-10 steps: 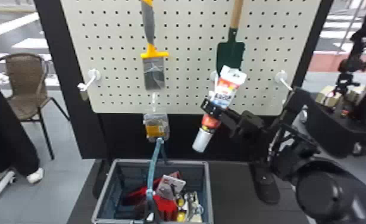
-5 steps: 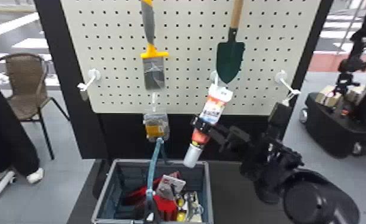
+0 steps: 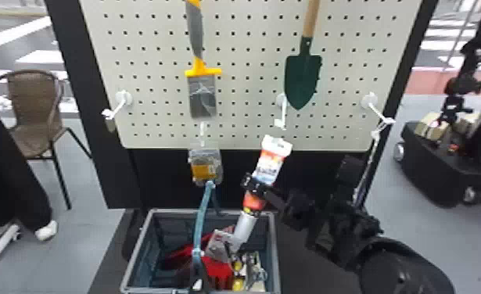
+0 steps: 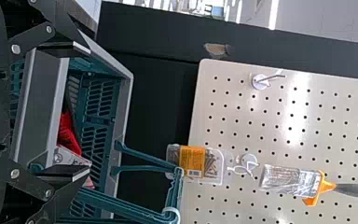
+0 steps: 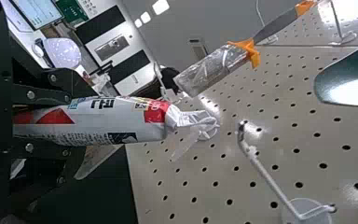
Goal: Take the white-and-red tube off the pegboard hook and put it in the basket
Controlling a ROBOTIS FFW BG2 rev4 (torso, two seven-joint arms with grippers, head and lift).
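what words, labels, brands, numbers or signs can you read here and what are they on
Nothing reads clearly enough to quote.
White-and-red tube: print, too unclear.
Orange label on the hanging pack: print, too small.
Card in the basket: print, too blurred.
Screen behind: too small.

A brown woven chair (image 3: pixel 35 105) stands on grey floor (image 3: pixel 81 242) left of the black-framed pegboard (image 3: pixel 247 47).

White-and-red tube (image 3: pixel 270 166) and basket (image 3: pixel 136 254) before you.
You hold the tube tilted, flattened white end up, pale cylindrical end down, overlapping the opening of the grey-rimmed, blue-green basket in the head view.
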